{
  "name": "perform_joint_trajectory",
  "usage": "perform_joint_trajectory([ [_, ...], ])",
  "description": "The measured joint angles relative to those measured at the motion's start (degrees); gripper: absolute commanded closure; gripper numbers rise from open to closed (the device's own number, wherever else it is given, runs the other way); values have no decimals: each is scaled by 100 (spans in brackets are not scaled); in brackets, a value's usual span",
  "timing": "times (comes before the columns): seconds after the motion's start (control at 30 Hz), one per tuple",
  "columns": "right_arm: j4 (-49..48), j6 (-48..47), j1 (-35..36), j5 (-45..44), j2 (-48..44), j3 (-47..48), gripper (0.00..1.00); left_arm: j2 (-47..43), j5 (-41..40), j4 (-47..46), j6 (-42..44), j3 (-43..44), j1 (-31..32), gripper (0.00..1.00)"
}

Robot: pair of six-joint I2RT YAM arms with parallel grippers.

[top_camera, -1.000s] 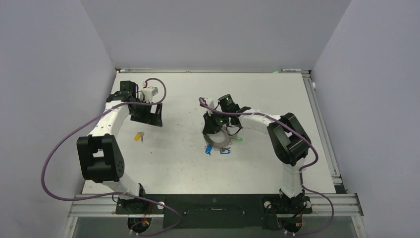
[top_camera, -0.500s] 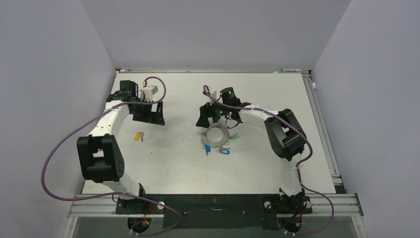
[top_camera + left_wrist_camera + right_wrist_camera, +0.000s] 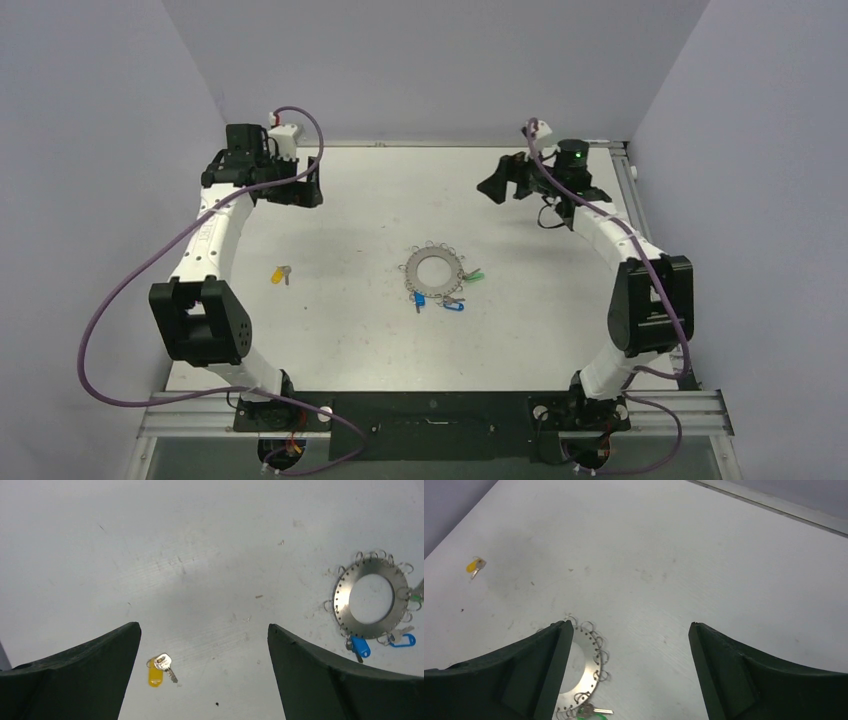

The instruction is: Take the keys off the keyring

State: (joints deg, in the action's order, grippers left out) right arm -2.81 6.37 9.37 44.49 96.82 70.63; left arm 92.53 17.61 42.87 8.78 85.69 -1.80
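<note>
Right hand (image 3: 505, 180) wide open, empty, far right. Left hand (image 3: 298, 192) likewise, far left. Keyring (image 3: 414, 270) lies flat mid-counter (image 3: 560, 320), nearer the right hand, on its base side. Blue keys (image 3: 420, 300) sit at the ring's near rim, green key at its right rim. Yellow key (image 3: 281, 274) lies well apart. Loop attachments too small to tell.

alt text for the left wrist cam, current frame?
A flat grey metal keyring lies on a white table at the right, with two blue-tagged keys on loops at its lower edge. A yellow-tagged key lies loose at lower left, between the dark fingers of the open left gripper.
</note>
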Motion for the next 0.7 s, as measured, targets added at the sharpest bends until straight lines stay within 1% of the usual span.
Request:
perform_joint_trajectory([
  [0.13,140,-122,-833,-96,-404,-243,10,149,-306,-249,-247,442,-13,4],
  [0.23,247,-181,-1381,-302,-535,-542,10,304,-442,-437,-396,446,-17,4],
  [0.33,293,-251,-1816,-476,-575,-977,10,450,-501,-658,-520,260,-28,4],
  [0.4,308,-310,-1950,-612,-581,-1316,10,490,-518,-756,-579,28,-37,4],
  [0.53,286,-374,-1934,-697,-673,-1836,10,490,-544,-931,-695,-415,-55,4],
  [0.7,190,-376,-1897,-664,-684,-1956,10,487,-542,-1104,-861,-796,-66,4],
])
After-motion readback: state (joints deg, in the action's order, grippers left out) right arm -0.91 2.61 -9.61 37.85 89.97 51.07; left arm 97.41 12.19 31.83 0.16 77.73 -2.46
